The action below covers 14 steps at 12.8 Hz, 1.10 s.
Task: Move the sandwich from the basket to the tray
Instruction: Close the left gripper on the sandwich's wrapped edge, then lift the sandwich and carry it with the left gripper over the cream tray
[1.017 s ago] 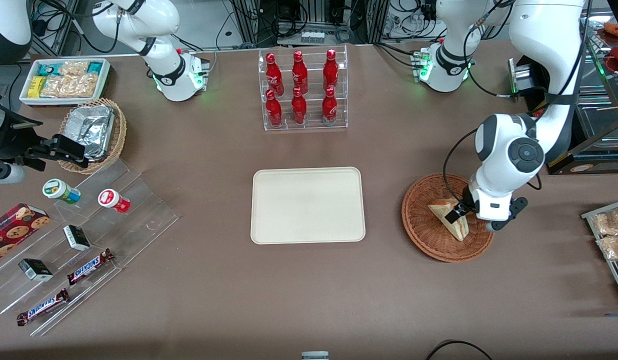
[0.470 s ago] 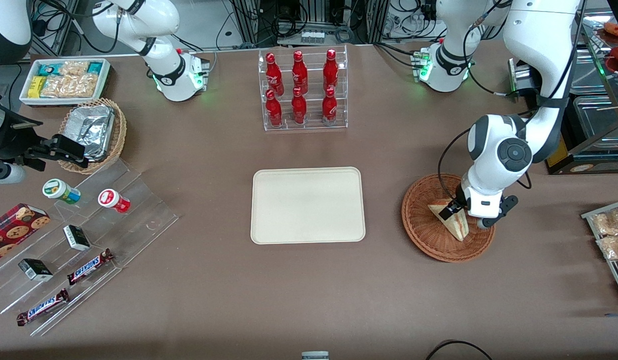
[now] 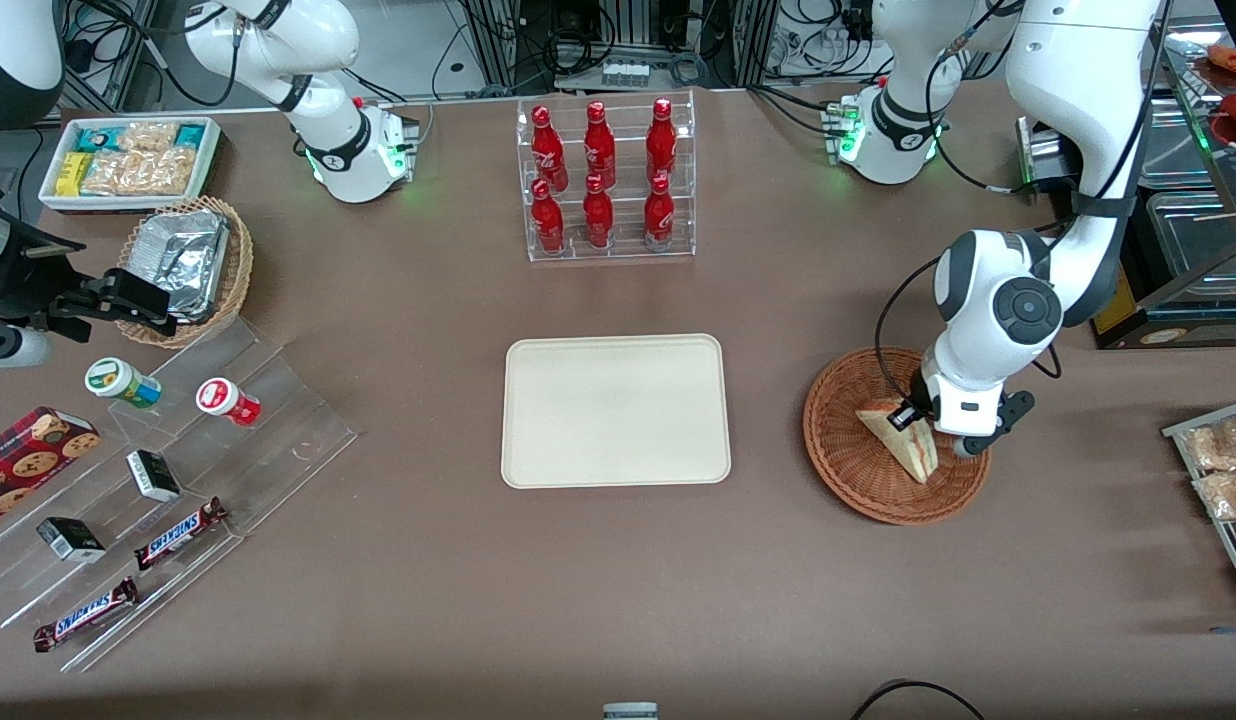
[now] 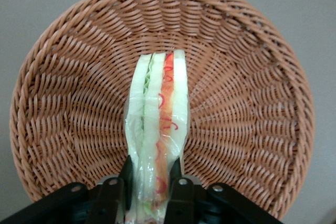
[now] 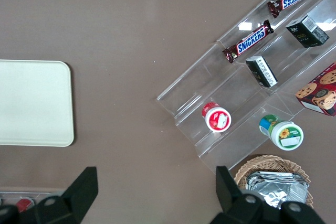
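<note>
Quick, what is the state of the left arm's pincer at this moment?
Left pincer: shut on the sandwich, down in the basket; nothing on the tray.

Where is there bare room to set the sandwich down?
The tray is bare, with open table between it and the basket. The gripper is shut on the sandwich in the basket. Crowded: the bottle rack above the tray.

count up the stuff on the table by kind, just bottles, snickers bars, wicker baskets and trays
red bottles: 6
Snickers bars: 2
wicker baskets: 2, the basket holding the sandwich, gripped by the gripper, and the foil basket
tray: 1
total: 11
</note>
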### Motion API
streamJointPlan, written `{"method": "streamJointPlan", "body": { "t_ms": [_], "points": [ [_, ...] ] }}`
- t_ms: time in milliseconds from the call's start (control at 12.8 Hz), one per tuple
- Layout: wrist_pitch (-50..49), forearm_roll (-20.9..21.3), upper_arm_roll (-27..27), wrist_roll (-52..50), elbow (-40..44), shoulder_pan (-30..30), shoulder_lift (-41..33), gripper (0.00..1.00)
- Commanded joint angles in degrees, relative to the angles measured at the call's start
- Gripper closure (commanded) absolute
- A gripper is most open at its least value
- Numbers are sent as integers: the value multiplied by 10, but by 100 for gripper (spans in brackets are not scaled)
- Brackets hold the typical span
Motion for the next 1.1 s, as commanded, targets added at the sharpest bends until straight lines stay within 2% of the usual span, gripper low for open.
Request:
{"method": "streamJointPlan", "body": {
  "t_ms": [0, 157, 313, 548, 783, 1017],
  "points": [
    [-133, 23, 1, 0, 72, -7, -22, 100],
    [-267, 38, 0, 6, 166, -39, -20, 100],
    [-331, 35, -1, 5, 239, -61, -17, 100],
    [-342, 20, -12, 5, 281, -107, 1, 100],
    [-339, 22, -25, 26, 323, -162, 53, 100],
    [-324, 21, -25, 63, 328, -214, 80, 100]
  ]
}}
